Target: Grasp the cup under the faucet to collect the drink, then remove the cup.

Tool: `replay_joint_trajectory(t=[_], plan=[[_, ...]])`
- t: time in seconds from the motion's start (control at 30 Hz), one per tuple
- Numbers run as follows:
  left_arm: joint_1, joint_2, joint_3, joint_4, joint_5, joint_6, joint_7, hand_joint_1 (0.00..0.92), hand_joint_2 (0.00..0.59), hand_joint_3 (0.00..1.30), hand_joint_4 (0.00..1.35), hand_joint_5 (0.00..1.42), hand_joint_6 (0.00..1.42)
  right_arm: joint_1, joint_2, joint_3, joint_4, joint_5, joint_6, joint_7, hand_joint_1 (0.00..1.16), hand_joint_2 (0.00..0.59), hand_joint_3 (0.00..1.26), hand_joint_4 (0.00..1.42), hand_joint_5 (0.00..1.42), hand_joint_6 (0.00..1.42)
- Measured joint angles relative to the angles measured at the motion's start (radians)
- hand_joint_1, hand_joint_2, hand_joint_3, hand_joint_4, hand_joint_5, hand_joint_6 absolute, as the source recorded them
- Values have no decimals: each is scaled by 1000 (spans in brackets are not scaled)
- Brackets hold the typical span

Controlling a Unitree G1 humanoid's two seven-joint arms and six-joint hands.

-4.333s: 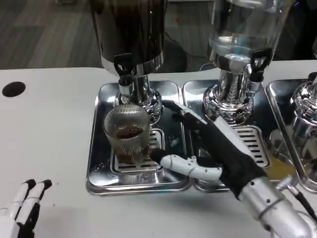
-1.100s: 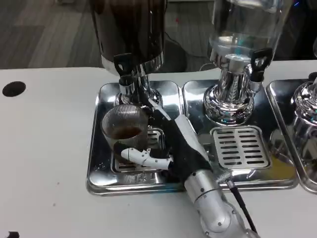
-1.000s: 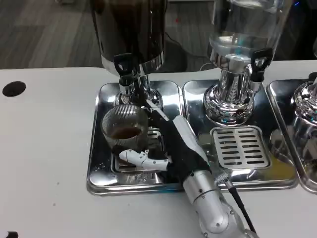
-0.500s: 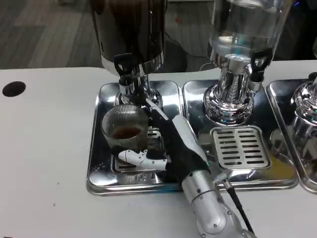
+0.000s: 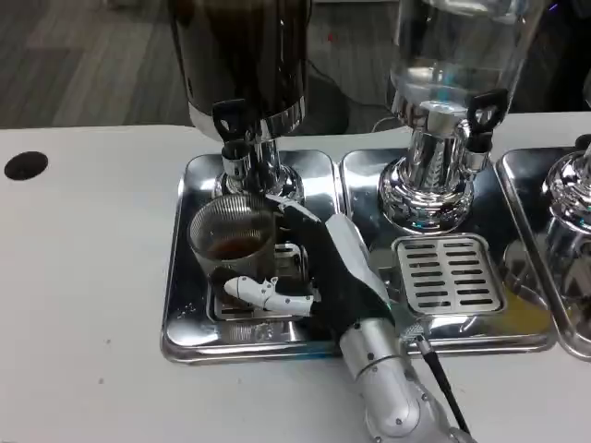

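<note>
Already, from the head view, we see a little dark drink in the ribbed glass cup (image 5: 232, 242), which stands on the drip tray (image 5: 185, 305) just below the dark dispenser's faucet (image 5: 233, 138); collecting looks under way or done, and we judge that lifting the cup away is what is left. Our right hand (image 5: 319, 268) wraps the cup's right side, thumb (image 5: 263, 293) across its lower front and fingers around the back, so it appears to be gripping it.

One head camera looks obliquely forward and down over the white table (image 5: 83, 277).
</note>
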Motion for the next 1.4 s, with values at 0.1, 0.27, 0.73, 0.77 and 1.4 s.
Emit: replay_joint_trajectory(t=[0.1, 0.27, 0.73, 0.77, 1.4], plan=[[0, 0, 0, 0, 0, 1, -2, 0, 99, 290, 130, 192, 423, -2, 1, -1, 8, 0, 0, -3, 721, 98, 287, 344, 364, 215], [-1, 0, 0, 0, 0, 7, -10, 0, 99, 291, 133, 197, 420, -2, 1, -4, 14, 2, -3, -3, 721, 98, 305, 353, 377, 219], [-20, 0, -8, -5, 3, 37, -31, 0, 103, 291, 143, 203, 417, -2, 1, -20, 16, 2, -12, -4, 709, 105, 366, 412, 428, 258], [-21, 0, -8, -6, 4, 38, -33, 0, 103, 291, 143, 204, 417, -2, 1, -20, 16, 2, -12, -4, 706, 104, 370, 422, 430, 259], [-49, 0, -17, -12, 24, 55, -55, 0, 104, 291, 144, 208, 421, 7, -1, -33, 8, 5, -21, -6, 700, 102, 382, 428, 448, 278]])
